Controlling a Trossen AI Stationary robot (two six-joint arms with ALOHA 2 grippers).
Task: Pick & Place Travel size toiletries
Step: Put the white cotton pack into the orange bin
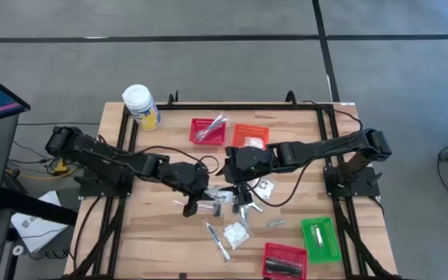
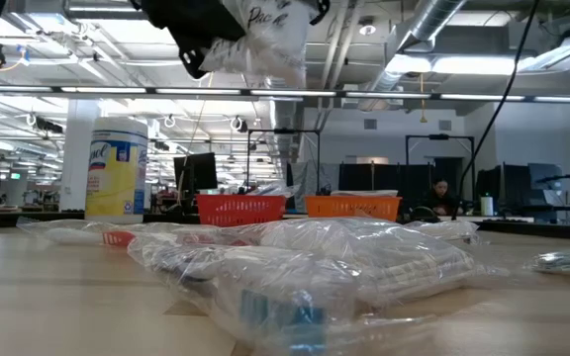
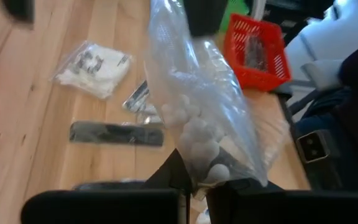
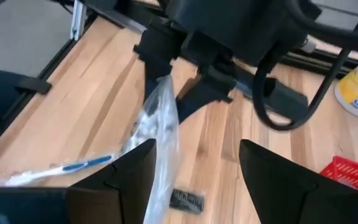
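my left gripper (image 3: 194, 180) is pinched shut on one end of a clear bag (image 3: 204, 118) of small white balls, lifted off the worktop (image 1: 154, 225). the bag's long axis runs straight out from my fingers toward my right gripper (image 4: 194, 168), which faces it with jaws wide and nothing in them. the bag's free end lies just at that gap, so the right arm is nearest to take it. other packets (image 1: 236, 232) lie on the worktop below.

The jar (image 1: 141, 106) stands at the upper left of the table (image 1: 154, 225). Two baskets (image 1: 208, 131) sit side by side right of it. Two more baskets (image 1: 320, 238) sit at the lower right, with packets (image 1: 236, 232) lying in the middle.
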